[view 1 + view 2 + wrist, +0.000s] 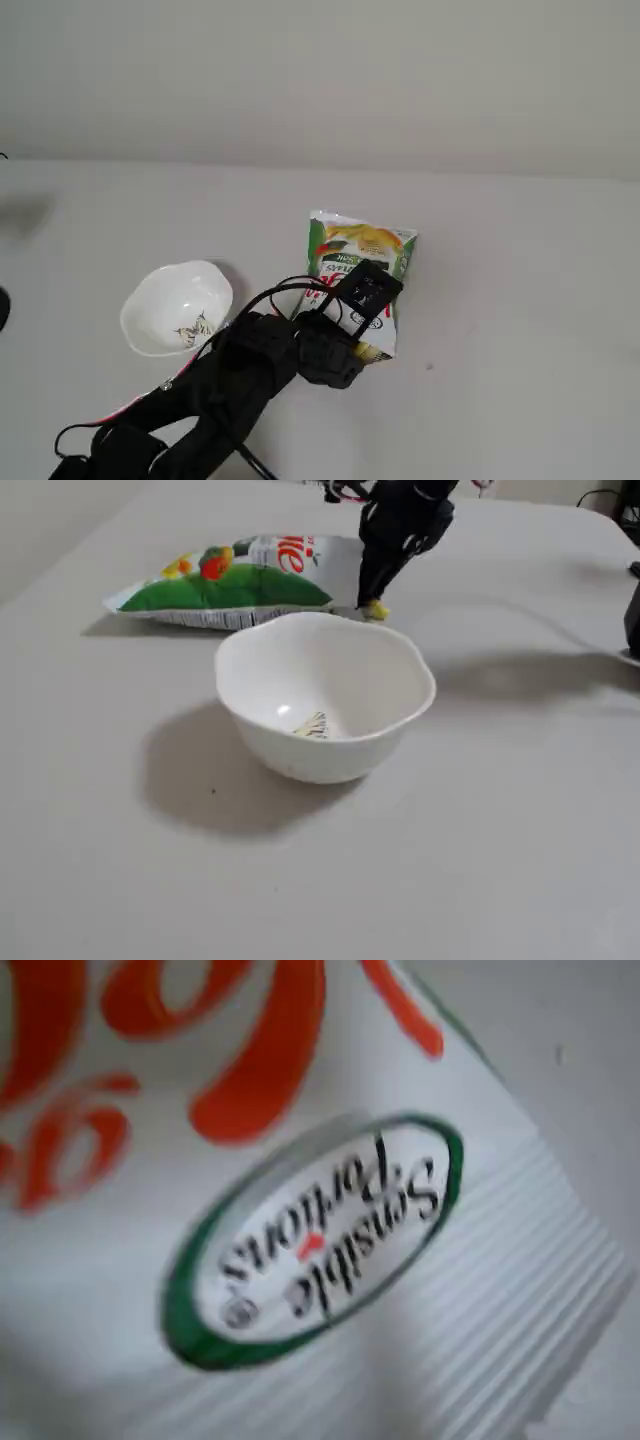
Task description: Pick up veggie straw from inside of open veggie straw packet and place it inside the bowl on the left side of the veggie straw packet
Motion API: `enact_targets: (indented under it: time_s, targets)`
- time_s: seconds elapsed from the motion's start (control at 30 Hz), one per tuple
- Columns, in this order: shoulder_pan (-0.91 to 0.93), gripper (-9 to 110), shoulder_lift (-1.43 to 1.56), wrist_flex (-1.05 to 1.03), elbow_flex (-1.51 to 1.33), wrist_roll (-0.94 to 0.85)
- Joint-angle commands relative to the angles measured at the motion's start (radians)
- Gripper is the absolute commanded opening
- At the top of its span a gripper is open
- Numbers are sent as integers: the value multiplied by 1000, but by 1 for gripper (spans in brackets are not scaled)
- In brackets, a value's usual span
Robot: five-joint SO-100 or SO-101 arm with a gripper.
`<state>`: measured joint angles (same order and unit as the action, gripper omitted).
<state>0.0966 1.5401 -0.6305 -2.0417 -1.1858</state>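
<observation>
While the gripper (377, 602) stood at the packet's (362, 272) open end, its tips met a yellow straw (376, 610); whether it was clamped could not be told. Bowl (325, 708), just beside, held only its sprig mark. Remaining: lift, carry, drop.

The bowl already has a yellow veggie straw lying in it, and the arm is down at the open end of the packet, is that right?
Not quite. The bowl holds no straw: in a fixed view its inside shows only the small dark sprig mark. The rest stands: the arm is down at the packet, with something yellow at the tip of its fingers.
</observation>
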Motion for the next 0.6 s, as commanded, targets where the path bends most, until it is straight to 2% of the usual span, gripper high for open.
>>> enact_targets:
  time_s: [0.0, 0.37, 0.57]
  targets:
    - [-11, 0, 120, -80, 63, -9]
    - [-31, 0, 407, -396, 54, -5]
    - [-103, 0, 630, -595, 54, 34]
